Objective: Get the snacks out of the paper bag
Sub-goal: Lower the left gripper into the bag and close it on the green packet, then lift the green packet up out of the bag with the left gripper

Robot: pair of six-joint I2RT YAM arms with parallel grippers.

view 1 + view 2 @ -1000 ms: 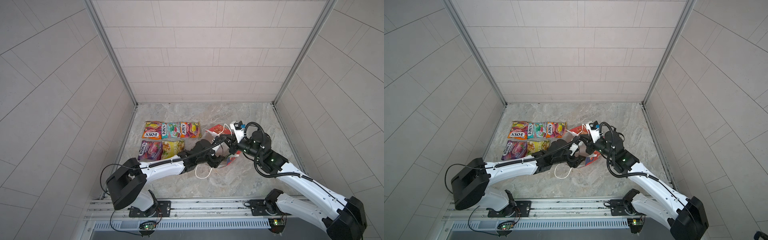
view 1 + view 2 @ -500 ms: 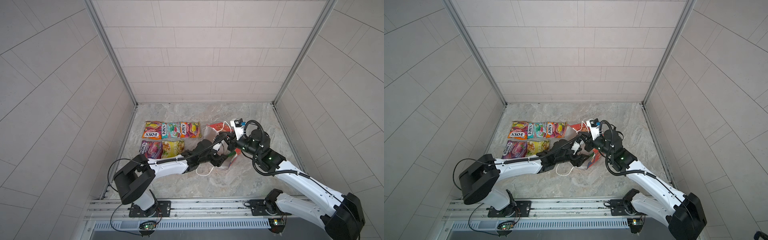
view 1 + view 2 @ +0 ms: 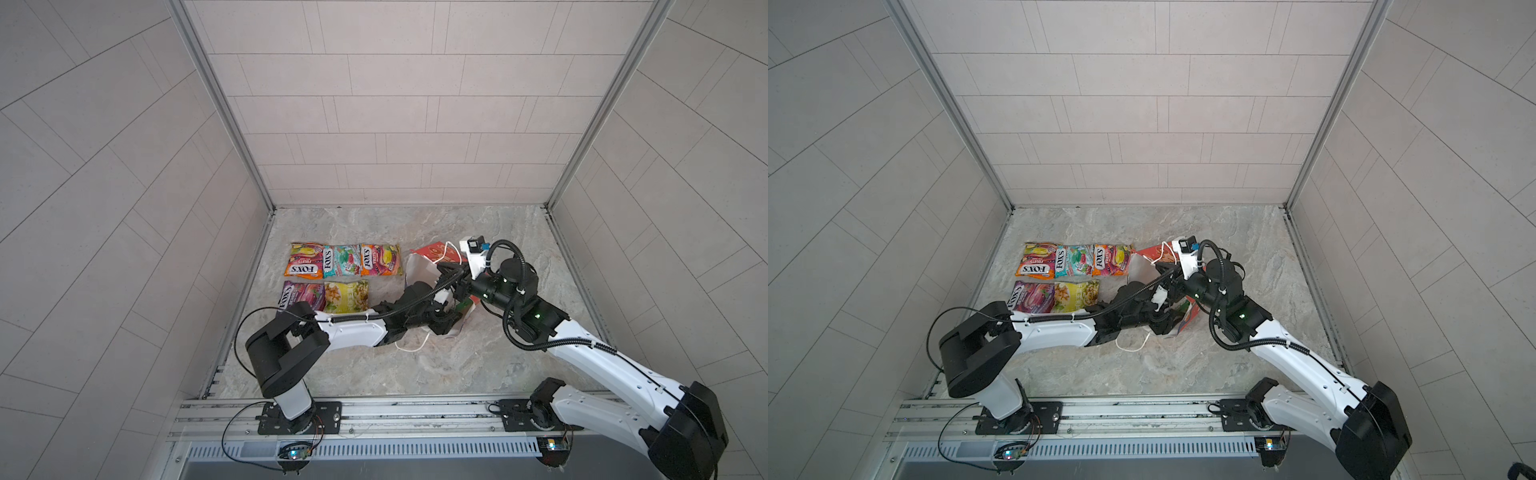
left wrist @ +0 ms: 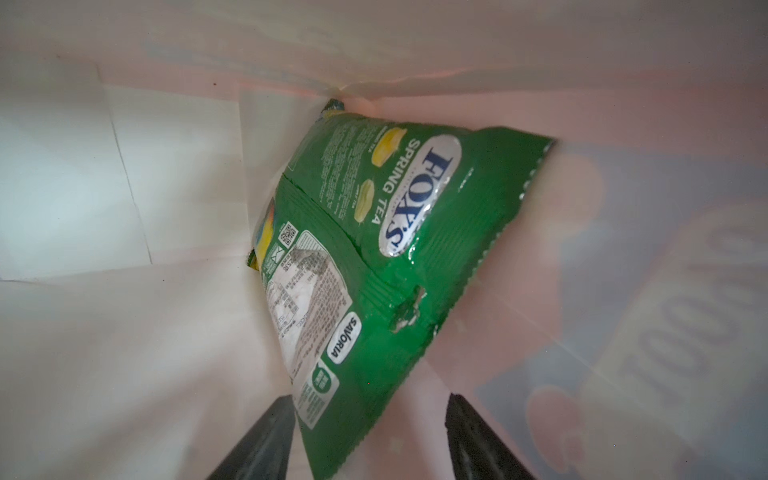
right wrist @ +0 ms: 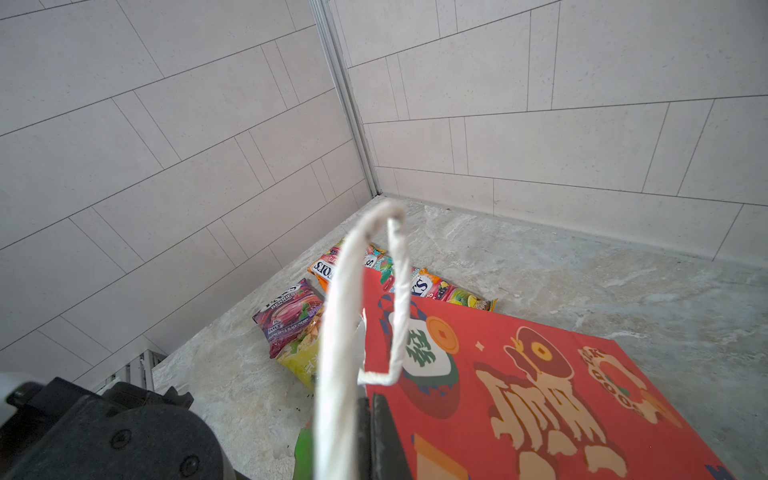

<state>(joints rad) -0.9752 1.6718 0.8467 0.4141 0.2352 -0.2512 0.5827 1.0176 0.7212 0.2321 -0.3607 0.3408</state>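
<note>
My right gripper (image 5: 371, 415) clamps the red paper bag (image 5: 540, 365) while my left gripper (image 4: 370, 399), jaws parted, may pinch the bag alongside the glossy green packet (image 4: 395, 249).

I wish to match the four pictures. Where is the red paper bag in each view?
Both top views: paper bag right of the packet rows, between the two arms.
Left wrist view: the camera looks inside it; its white walls surround the green packet.
Right wrist view: its red printed face lies behind the white cord handle.
Shared landmark: purple packet, in both top views and right wrist view.
</note>
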